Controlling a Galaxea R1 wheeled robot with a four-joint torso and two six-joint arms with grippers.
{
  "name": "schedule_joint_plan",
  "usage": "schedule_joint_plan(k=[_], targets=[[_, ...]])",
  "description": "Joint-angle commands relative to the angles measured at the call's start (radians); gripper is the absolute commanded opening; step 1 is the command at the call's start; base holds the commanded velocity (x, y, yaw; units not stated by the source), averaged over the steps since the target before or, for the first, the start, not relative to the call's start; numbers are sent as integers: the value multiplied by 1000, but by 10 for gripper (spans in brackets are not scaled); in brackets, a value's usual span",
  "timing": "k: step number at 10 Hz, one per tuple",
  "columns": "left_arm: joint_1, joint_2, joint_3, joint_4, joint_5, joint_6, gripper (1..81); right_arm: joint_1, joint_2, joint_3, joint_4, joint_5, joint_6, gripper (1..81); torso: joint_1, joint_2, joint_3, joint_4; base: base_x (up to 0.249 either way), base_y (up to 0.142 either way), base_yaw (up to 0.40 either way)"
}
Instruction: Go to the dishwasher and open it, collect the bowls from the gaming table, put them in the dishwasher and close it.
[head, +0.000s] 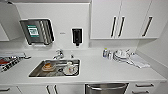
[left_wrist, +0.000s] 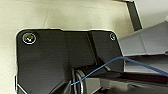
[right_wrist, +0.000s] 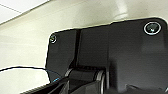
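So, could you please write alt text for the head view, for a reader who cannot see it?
A white kitchen counter seen from above, with a steel sink holding dishes and a tap behind it. The steel top of the dishwasher shows below the counter's front edge. White cabinets hang above.

wrist plate (right_wrist: 120, 55) dark, large | thin cable (right_wrist: 25, 67) beside it; pale surface (right_wrist: 22, 45) behind, perhaps floor
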Motion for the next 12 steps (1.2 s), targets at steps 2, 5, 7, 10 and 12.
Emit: schedule_joint_plan(k=[2,5,7,10,12], targets=[[-29,-72,51,0,52,2,811,37,-28,74,12,-53,9,811,0,0,0,0,0,0,0],[-28,-135,138,5,49,4,811,29,-120,234,10,-53,7,811,0,0,0,0,0,0,0],[-18,-183,176,6,39,5,811,29,-189,336,10,-53,9,811,0,0,0,0,0,0,0],[5,-333,315,8,-91,5,811,41,-224,369,12,-53,10,811,0,0,0,0,0,0,0],[5,-431,415,14,-108,7,811,56,-241,382,16,-53,12,811,0,0,0,0,0,0,0]])
